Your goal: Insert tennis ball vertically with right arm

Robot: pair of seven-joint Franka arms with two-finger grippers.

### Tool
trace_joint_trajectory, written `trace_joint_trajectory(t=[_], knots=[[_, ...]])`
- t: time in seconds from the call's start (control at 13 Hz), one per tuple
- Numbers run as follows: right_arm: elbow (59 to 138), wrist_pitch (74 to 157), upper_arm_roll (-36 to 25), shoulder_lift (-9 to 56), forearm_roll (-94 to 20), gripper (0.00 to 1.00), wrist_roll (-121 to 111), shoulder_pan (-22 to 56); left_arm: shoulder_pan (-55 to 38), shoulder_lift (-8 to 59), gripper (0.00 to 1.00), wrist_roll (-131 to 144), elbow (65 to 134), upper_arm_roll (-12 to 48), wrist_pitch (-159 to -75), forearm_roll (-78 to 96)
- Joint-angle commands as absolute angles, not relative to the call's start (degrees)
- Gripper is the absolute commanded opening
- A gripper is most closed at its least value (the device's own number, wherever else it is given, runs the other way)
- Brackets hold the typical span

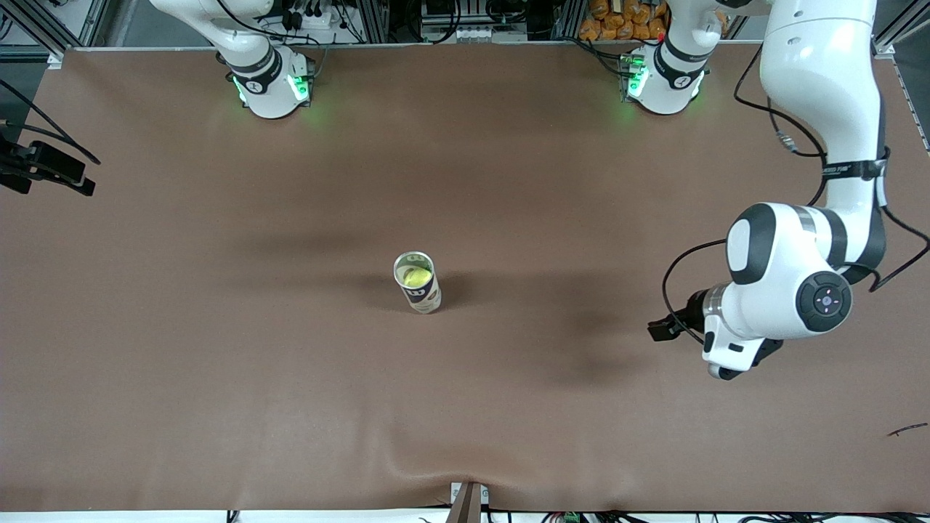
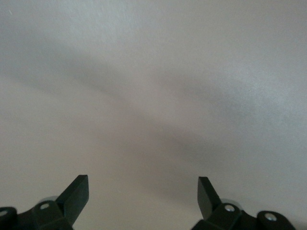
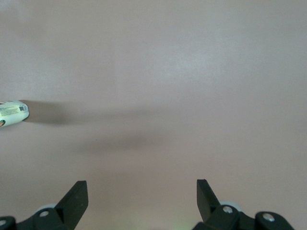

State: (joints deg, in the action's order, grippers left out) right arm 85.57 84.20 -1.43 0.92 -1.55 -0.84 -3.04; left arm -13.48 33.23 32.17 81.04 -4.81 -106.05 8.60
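Look to the middle of the brown table (image 1: 218, 363) and you find the can (image 1: 418, 282) standing upright with its mouth open to the top. The tennis ball (image 1: 416, 276) already sits inside it, just below the rim, yellow-green against the pale wall of the tube. Your right wrist view catches only the bottom end of that can at the edge of the picture, with its shadow stretched across the cloth.

Your right gripper (image 3: 142, 191) hangs above bare cloth with its two black fingers (image 3: 76, 194) spread wide and nothing between them. In the front view you see that arm's base at the table's upper edge; the hand's black fingers poke in at the far left edge there.

Your left gripper (image 2: 143, 189) is likewise spread wide and empty, over bare cloth toward the left arm's end of the table. The left arm (image 1: 792, 290) is moving there, folded at the elbow, well apart from the can
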Motion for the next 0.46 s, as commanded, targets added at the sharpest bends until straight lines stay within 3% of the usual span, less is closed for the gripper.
trace_joint_trajectory(t=[0.0,0.38], knots=[[84.6,83.5,-1.3,1.4,-1.6,1.00,-0.4,-3.3,-7.1,29.5,1.00,23.9,82.2,-0.4,-105.3,5.7],[84.6,83.4,-1.3,1.3,-1.5,1.00,-0.4,-2.9,-2.8,21.4,1.00,17.8,82.6,3.1,-97.8,-0.1]])
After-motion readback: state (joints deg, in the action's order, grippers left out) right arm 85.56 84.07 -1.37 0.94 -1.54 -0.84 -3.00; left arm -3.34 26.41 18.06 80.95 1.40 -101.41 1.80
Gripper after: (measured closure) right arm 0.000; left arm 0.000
